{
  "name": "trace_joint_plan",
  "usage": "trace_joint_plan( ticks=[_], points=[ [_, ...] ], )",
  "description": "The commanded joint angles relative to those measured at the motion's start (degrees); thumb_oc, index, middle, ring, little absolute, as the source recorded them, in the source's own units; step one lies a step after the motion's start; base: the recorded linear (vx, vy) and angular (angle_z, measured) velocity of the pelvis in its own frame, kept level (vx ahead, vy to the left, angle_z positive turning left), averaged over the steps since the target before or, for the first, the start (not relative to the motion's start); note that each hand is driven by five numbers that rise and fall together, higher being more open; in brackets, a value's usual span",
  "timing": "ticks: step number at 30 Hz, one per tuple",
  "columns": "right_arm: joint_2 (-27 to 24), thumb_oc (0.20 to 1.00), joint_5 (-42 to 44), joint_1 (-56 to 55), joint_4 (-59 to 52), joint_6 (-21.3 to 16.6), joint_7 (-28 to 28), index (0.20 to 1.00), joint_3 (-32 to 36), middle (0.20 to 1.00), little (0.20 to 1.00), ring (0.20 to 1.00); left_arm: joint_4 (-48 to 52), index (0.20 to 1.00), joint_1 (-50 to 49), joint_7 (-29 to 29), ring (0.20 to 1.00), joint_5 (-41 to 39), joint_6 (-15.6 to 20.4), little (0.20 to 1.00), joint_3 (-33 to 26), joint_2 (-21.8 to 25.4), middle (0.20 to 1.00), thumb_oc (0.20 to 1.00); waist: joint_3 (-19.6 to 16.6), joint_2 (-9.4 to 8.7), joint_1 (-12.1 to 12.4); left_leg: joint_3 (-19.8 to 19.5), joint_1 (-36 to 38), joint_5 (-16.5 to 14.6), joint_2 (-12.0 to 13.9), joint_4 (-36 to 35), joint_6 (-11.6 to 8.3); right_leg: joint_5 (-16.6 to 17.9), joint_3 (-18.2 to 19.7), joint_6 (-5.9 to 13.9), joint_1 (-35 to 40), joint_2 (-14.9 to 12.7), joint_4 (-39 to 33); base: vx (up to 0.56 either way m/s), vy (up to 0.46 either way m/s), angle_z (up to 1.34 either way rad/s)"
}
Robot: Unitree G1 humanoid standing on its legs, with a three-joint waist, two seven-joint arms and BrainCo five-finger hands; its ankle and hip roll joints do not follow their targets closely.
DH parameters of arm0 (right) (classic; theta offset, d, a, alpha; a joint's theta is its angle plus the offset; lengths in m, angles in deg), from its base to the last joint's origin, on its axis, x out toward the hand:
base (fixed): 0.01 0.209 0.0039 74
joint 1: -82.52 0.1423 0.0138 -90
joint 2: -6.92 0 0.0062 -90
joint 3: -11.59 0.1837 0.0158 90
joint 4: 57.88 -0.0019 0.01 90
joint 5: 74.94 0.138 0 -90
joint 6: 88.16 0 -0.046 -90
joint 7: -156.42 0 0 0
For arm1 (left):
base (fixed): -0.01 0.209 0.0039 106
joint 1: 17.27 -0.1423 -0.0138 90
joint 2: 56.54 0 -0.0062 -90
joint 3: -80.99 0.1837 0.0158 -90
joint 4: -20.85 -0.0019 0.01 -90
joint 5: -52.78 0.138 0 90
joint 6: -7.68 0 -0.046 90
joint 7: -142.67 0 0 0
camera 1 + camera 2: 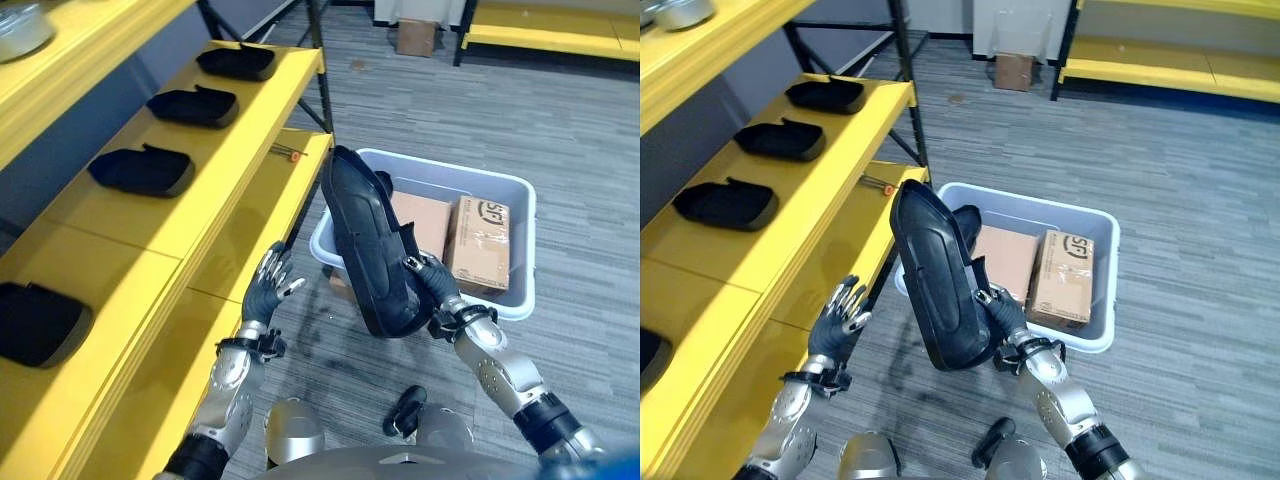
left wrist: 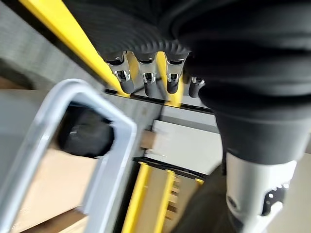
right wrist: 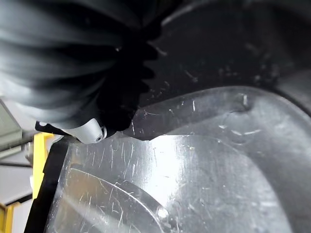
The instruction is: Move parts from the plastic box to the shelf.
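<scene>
Right hand: the right hand (image 1: pixel 432 282) was clamped round the lower edge of a big black moulded plastic part (image 1: pixel 366 245), fingers curled on it, holding it up on end and tilted, above the floor.

Held part: it hung in front of the near-left corner of the pale grey plastic box (image 1: pixel 520 210), between the box and the yellow shelf (image 1: pixel 215 165). Up close in the right wrist view its surface (image 3: pixel 204 160) looked glossy and pretty scratched.

Left hand: the left hand (image 1: pixel 268 285) was raised just beside the front edge of the lower yellow shelf board, fingers relaxed and spread apart, holding nothing. It was near the held part but not touching it. In its own wrist view the fingers (image 2: pixel 146 80) hung straight, with the box rim past them.

Box: it sat on the grey carpet floor (image 1: pixel 580 130), with two brown cardboard cartons (image 1: pixel 480 245) inside, side by side. Another dark part (image 2: pixel 85 136) showed in its corner.

Shelf: three black tray-like parts (image 1: pixel 142 170) were lined up on the middle board, well apart from each other, plus one more black part (image 1: pixel 40 322) on the nearer section.

Top board: a silver round metal part sat up there at the edge.
</scene>
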Motion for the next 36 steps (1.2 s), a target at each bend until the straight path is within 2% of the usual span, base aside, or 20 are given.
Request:
trace_joint_plan(
  ticks=[1, 2, 3, 8, 10, 11, 12, 13, 14, 15, 16, 18, 21, 22, 26, 29, 31, 33, 34, 36],
  points=[
    [2.52, 0.200, 2.91, 3.96, -4.81, -5.76, 4.89, 0.200, 0.18, 0.200, 0.200, 0.200, 7.63, 1.000, -3.10, -3.36, 1.000, 2.96, 1.03, 1.000, 0.41, 4.11, 1.000, 1.000, -3.26, -0.44, -0.39, -3.69, 0.46, 5.19, -1.94, -8.81, -1.13, 0.68, 12.51, 4.51, 5.96, 3.06, -3.95, -0.12, 0.327, 0.76],
    [2.54, 0.200, 3.33, 3.79, -5.45, -5.49, 5.33, 0.200, 0.05, 0.200, 0.200, 0.200, 7.95, 1.000, -3.07, -3.26, 1.000, 3.64, 0.92, 1.000, 0.85, 4.43, 1.000, 1.000, -3.68, -0.25, -0.22, -4.11, 1.01, 5.41, -2.46, -10.76, -1.06, 1.18, 12.40, 5.14, 6.22, 2.91, -4.53, -0.19, 0.466, 1.02],
    [2.42, 0.200, 4.97, 3.23, -7.08, -4.01, 6.74, 0.200, -0.50, 0.200, 0.200, 0.200, 8.70, 1.000, -3.32, -2.72, 1.000, 5.06, 1.00, 1.000, 1.78, 5.06, 1.000, 1.000, -4.68, -0.14, 0.79, -4.73, 1.88, 6.36, -3.67, -14.61, -0.88, 3.02, 11.45, 6.91, 7.21, 2.21, -6.92, -0.16, 0.368, 0.88],
    [2.48, 0.200, 4.18, 2.74, -8.61, -3.04, 7.93, 0.200, -1.89, 0.200, 0.200, 0.200, 9.85, 1.000, -3.75, -2.04, 1.000, 6.54, 1.29, 1.000, 2.21, 5.62, 1.000, 1.000, -5.25, -0.29, 2.25, -4.70, 2.54, 7.39, -5.38, -18.59, -0.53, 6.37, 9.50, 8.71, 8.07, 0.83, -10.29, -0.15, 0.255, 0.38],
    [2.43, 0.200, 4.42, 2.98, -9.45, -3.38, 8.18, 0.200, -3.09, 0.200, 0.200, 0.200, 10.07, 1.000, -3.36, -2.15, 1.000, 5.25, 1.24, 1.000, 2.43, 5.81, 1.000, 1.000, -5.26, -0.71, 3.38, -4.27, 1.83, 7.04, -6.33, -19.29, -0.45, 9.96, 7.58, 10.31, 8.07, -0.24, -13.60, -0.24, 0.266, 0.10],
    [2.42, 0.200, 4.93, 3.09, -10.77, -3.41, 7.28, 0.200, -3.71, 0.200, 0.200, 0.200, 9.87, 1.000, -2.46, -2.33, 1.000, 5.25, 1.19, 1.000, 2.79, 5.96, 1.000, 1.000, -5.19, -1.13, 3.58, -4.91, 1.12, 6.31, -7.61, -19.56, 0.32, 11.81, 7.90, 11.22, 7.41, -0.94, -14.52, -0.27, 0.286, 0.55],
    [2.58, 0.200, 5.91, 2.60, -11.38, -3.98, 6.41, 0.200, -3.79, 0.200, 0.200, 0.200, 9.33, 1.000, -1.63, -2.97, 1.000, 4.61, 0.86, 1.000, 3.31, 6.33, 1.000, 1.000, -4.80, -1.53, 2.77, -8.21, 0.26, 5.35, -9.38, -19.56, 1.92, 11.15, 12.64, 11.18, 6.06, 0.07, -13.48, -0.23, 0.212, 1.22],
    [2.78, 0.200, 6.30, 2.18, -11.55, -4.23, 6.39, 0.200, -3.70, 0.200, 0.200, 0.200, 9.27, 1.000, -1.44, -3.85, 1.000, 3.55, 0.35, 1.000, 3.42, 6.36, 1.000, 1.000, -4.66, -1.78, 2.08, -10.02, -0.05, 4.83, -10.23, -19.56, 2.68, 10.78, 15.53, 11.18, 5.34, 0.99, -12.85, -0.18, 0.106, 1.60],
    [3.40, 0.200, 5.83, 0.93, -11.46, -4.02, 6.75, 0.200, -2.97, 0.200, 0.200, 0.200, 8.23, 1.000, -0.84, -5.29, 1.000, 3.12, -0.71, 1.000, 3.60, 6.31, 1.000, 1.000, -4.39, -2.33, -0.25, -14.35, -1.04, 4.86, -11.92, -19.56, 4.83, 10.31, 23.52, 10.44, 2.70, 4.00, -10.36, -0.09, 0.025, 1.58],
    [3.44, 0.200, 5.78, 0.84, -11.46, -3.99, 6.86, 0.200, -2.90, 0.200, 0.200, 0.200, 8.11, 1.000, -0.75, -5.09, 1.000, 3.12, -0.67, 1.000, 3.64, 6.32, 1.000, 1.000, -4.36, -2.38, -0.49, -14.79, -1.03, 4.79, -12.02, -19.56, 4.98, 9.96, 24.35, 10.38, 2.51, 4.44, -9.91, -0.03, 0.002, 1.54],
    [3.47, 0.200, 5.66, 0.57, -11.34, -3.46, 7.48, 0.200, -2.73, 0.200, 0.200, 0.200, 7.77, 1.000, -0.68, -3.95, 1.000, 3.25, -0.92, 1.000, 3.63, 6.26, 1.000, 1.000, -4.45, -2.59, -1.11, -16.67, -1.06, 4.57, -12.40, -19.56, 5.48, 8.20, 27.07, 9.83, 2.29, 6.81, -8.94, 0.04, -0.005, 1.54],
    [3.50, 0.200, 4.66, 0.18, -11.02, -2.84, 8.38, 0.200, -2.37, 0.200, 0.200, 0.200, 7.26, 1.000, -0.57, -1.35, 1.000, 4.83, -2.31, 1.000, 3.27, 5.73, 1.000, 1.000, -4.85, -2.94, -1.41, -19.13, -1.13, 4.43, -13.19, -19.56, 5.92, 6.03, 29.51, 8.49, 2.46, 10.06, -7.32, 0.05, -0.004, 1.30],
    [2.99, 0.200, 4.67, 0.16, -10.61, -0.42, 9.82, 0.200, -2.07, 0.200, 0.200, 0.200, 6.87, 1.000, -1.56, -3.80, 1.000, 4.36, -3.18, 1.000, 3.11, 4.48, 1.000, 1.000, -5.83, -3.83, -1.07, -22.03, -1.32, 4.80, -14.78, -19.56, 5.69, 4.07, 31.31, 6.08, 2.95, 15.13, -5.83, 0.09, -0.012, 0.66],
    [2.60, 0.200, 4.13, 0.58, -9.83, -0.02, 10.58, 0.200, -2.23, 0.200, 0.200, 0.200, 7.12, 1.000, -2.81, -3.92, 1.000, 2.11, -3.55, 1.000, 2.97, 3.41, 1.000, 1.000, -5.81, -4.15, -0.82, -24.29, -1.25, 5.15, -16.03, -19.56, 5.34, 3.45, 33.07, 4.80, 3.74, 17.64, -7.45, 0.10, -0.037, 0.29],
    [2.16, 0.200, 3.70, 2.07, -7.70, -1.11, 8.37, 0.200, -2.98, 0.200, 0.200, 0.200, 5.50, 1.000, -2.57, -3.56, 1.000, 3.69, -4.02, 1.000, 2.52, 2.63, 1.000, 1.000, -5.99, -4.24, 0.21, -28.48, -1.85, 5.91, -16.72, -19.56, 5.03, 2.74, 34.30, 3.93, 4.77, 17.76, -10.12, 0.05, -0.130, 0.57],
    [2.41, 0.200, 3.78, 2.45, -5.95, -1.73, 9.01, 0.200, -2.74, 0.200, 0.200, 0.200, 4.62, 1.000, -3.76, -5.46, 1.000, 4.20, -4.59, 1.000, 1.69, 2.21, 1.000, 1.000, -6.12, -4.12, 1.07, -29.45, -1.46, 5.82, -16.95, -19.56, 4.71, 2.87, 33.84, 3.64, 6.49, 17.69, -13.41, 0.08, -0.130, 0.33],
    [2.59, 0.200, 1.89, 1.66, -6.04, -1.31, 9.16, 0.200, -2.26, 0.200, 0.200, 0.200, 5.03, 1.000, -5.07, -6.12, 1.000, 5.87, -4.98, 1.000, 1.22, 2.29, 1.000, 1.000, -6.40, -3.84, 0.95, -28.35, -0.70, 5.68, -16.88, -19.56, 4.53, 3.13, 33.25, 3.71, 7.12, 17.31, -14.34, 0.09, -0.080, 0.30],
    [2.28, 0.200, 0.81, 0.18, -6.89, -1.53, 8.04, 0.200, -1.45, 0.200, 0.200, 0.200, 4.81, 1.000, -5.04, -7.37, 1.000, 5.97, -5.76, 1.000, 1.43, 2.53, 1.000, 1.000, -6.41, -3.66, -0.55, -21.86, -0.50, 4.80, -15.57, -17.41, 3.76, 3.23, 30.53, 3.81, 7.52, 16.08, -14.70, 0.01, -0.020, 0.48],
    [2.01, 0.200, 1.05, -0.88, -7.27, -1.30, 6.44, 0.200, -0.55, 0.200, 0.200, 0.200, 4.36, 1.000, -4.08, -8.66, 1.000, 6.11, -6.11, 1.000, 2.04, 2.87, 1.000, 1.000, -6.50, -3.64, -2.47, -13.62, -0.72, 4.06, -13.09, -14.91, 2.62, 3.16, 26.84, 4.12, 7.45, 14.73, -14.22, -0.04, 0.023, 1.05],
    [1.85, 0.200, 1.11, -0.71, -6.50, -1.68, 6.40, 0.200, -0.26, 0.200, 0.200, 0.200, 4.07, 1.000, -3.62, -8.66, 1.000, 5.47, -6.17, 1.000, 2.57, 3.00, 1.000, 1.000, -6.38, -3.62, -3.08, -11.48, -1.15, 4.07, -11.37, -13.40, 1.84, 2.81, 25.47, 3.88, 7.50, 13.98, -13.54, -0.03, 0.049, 1.54]
  ],
)
